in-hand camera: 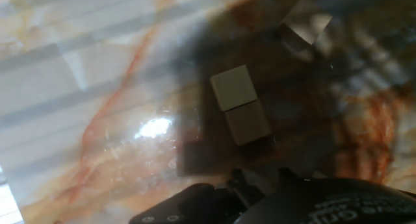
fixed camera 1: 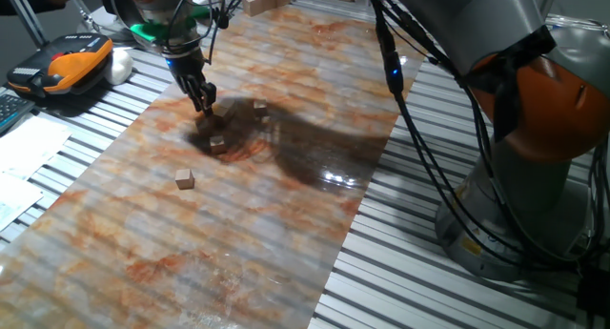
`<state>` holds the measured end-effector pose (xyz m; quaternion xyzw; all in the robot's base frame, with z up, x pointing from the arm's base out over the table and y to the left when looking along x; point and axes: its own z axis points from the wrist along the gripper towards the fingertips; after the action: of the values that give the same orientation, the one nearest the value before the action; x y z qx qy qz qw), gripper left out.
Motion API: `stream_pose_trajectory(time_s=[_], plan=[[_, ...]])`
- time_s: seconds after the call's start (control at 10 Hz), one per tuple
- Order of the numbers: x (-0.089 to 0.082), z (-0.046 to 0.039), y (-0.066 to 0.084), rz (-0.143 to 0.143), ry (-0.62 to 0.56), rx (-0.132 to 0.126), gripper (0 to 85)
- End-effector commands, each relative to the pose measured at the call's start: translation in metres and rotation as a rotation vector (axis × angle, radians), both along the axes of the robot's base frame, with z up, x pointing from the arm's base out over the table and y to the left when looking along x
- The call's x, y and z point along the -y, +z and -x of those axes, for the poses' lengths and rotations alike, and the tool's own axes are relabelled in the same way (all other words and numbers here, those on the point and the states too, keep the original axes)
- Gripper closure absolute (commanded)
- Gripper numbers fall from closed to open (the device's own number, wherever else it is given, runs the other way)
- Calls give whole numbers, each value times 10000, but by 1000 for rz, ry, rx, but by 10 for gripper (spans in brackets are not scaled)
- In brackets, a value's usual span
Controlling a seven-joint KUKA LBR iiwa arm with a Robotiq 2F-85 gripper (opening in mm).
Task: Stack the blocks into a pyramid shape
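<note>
Hovering claw (fixed camera 1: 205, 105) just above two blocks (fixed camera 1: 217, 142)

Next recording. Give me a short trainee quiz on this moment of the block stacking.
1. True or false: the lone block nearest the fixed camera lies directly under the claw.
2. What do the blocks lie on? A) a marbled sheet with orange veins; B) a green cloth; C) a wooden tray.
3. Short answer: does the lone block lie inside the arm's dark shadow?

Key: 1 false, it lies apart from the claw, nearer the camera. 2 A. 3 no, it sits on lit sheet outside the shadow.
</note>
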<state>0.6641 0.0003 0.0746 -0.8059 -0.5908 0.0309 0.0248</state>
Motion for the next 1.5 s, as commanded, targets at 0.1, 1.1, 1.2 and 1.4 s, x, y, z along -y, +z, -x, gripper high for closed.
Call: stream_pose_trajectory(time_s=[0.1, 1.1, 1.2, 1.4], plan=[[10, 0, 2, -5, -14, -9, 510], [60, -57, 99, 15, 168, 38, 510], [55, -59, 101, 22, 185, 30, 510], [27, -74, 118, 44, 192, -1, 680]])
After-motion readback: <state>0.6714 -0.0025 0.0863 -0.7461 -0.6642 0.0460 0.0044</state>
